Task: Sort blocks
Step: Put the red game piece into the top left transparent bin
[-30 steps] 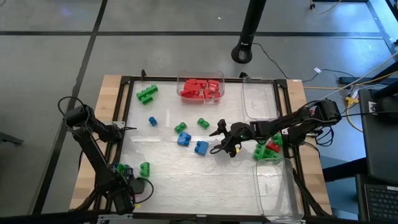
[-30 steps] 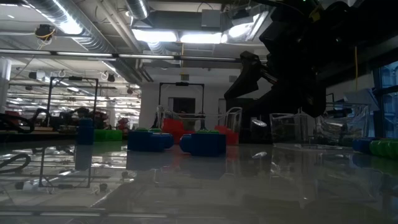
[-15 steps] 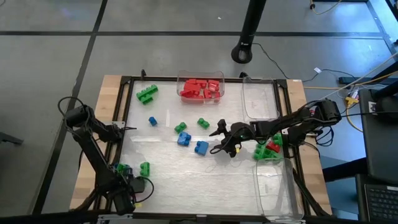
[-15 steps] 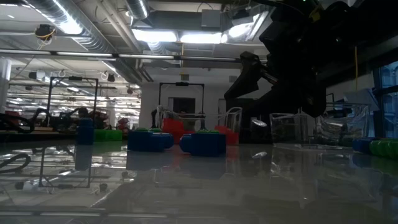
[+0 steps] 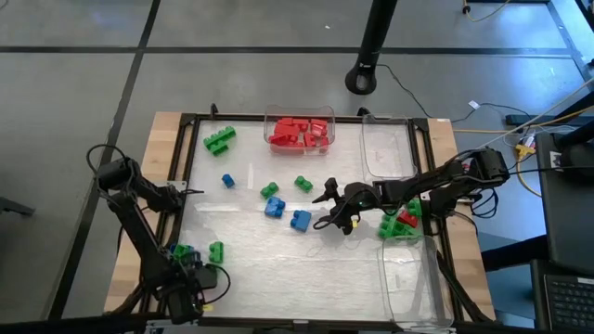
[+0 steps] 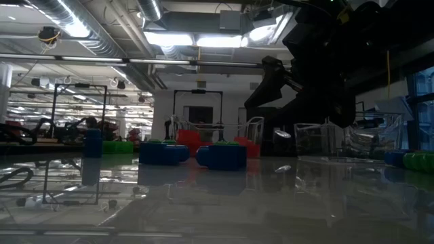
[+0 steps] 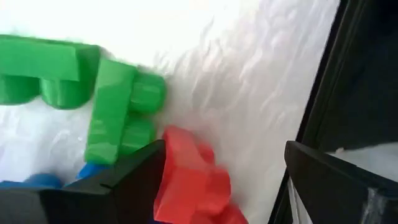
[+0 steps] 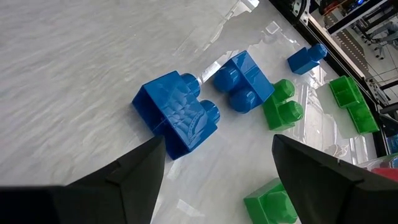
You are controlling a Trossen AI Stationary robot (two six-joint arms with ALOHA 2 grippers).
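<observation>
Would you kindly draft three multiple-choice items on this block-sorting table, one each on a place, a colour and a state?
1. Where does the right gripper hover?
A. Above the red bin
B. Beside the blue blocks at mid-table
C. Off the table

2. What colour are the blocks in the bin at the table's far edge?
A. Red
B. Blue
C. Green

3. How is the right gripper?
A. Shut on a block
B. Open, holding nothing
C. Shut, empty

Answers: 1 B, the high view shows it just right of a blue block. 2 A, only red blocks fill it. 3 B, its fingers stand apart with the blue block lying free on the table ahead.
</observation>
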